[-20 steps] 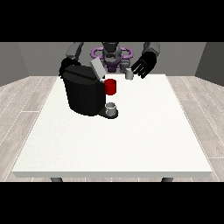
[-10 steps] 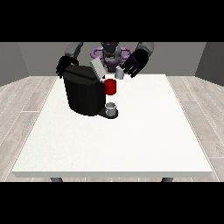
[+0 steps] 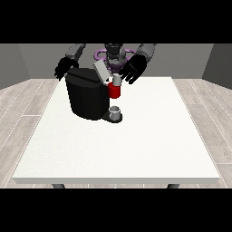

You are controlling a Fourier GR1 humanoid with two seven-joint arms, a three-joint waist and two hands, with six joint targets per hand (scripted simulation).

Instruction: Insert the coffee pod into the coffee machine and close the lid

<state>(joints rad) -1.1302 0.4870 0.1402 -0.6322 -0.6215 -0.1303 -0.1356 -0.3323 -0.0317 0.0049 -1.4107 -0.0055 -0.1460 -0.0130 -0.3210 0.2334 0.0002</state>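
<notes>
- The large white rectangular desk (image 3: 136, 145) is filling most of the front view, and everything of interest is sitting toward its far left part.
- The bulky black coffee machine (image 3: 86, 97) is standing there with its grey lid (image 3: 101, 71) tilted up and open. Its red front section (image 3: 114, 91) is facing right and is hanging over a small grey cup (image 3: 115, 111) that is resting on the machine's base.
- The robot's torso (image 3: 113, 54) is showing at the far edge of the desk, with both arms reaching forward.
- The hand at the view's right (image 3: 132, 69) is hovering just right of the raised lid and just above the red section. Its fingers are spreading downward in a relaxed way, and it is holding the small grey pod.
- The hand at the view's left (image 3: 64, 69) is hanging beside the machine's far left top corner. Its fingers are looking loosely bent, with nothing visibly held.
- The coffee pod itself is showing just above the red section. It is not yet inside the machine.
- Judging by the open lid, the insertion step is in hand or just finishing, while the closing is not yet done.
- The next move is likely calling for the hand at the view's right to lower the pod into the red section.
</notes>
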